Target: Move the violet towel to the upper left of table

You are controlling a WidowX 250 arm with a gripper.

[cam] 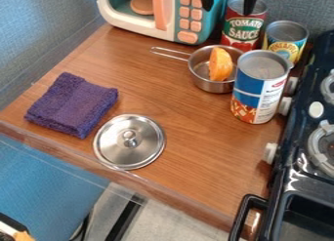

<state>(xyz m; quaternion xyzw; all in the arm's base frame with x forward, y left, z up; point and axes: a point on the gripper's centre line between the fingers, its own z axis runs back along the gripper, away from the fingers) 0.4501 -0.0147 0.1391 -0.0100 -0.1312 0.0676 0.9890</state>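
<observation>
On wooden table (pixel 196 142), folded violet towel (pixel 72 105) just beside metal lid (pixel 140 150).

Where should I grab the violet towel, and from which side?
Come down from above and pinch the violet towel near its top corner in the picture. It lies folded and low, so a side approach would likely find little to grip; that corner also points away from the metal lid.
</observation>
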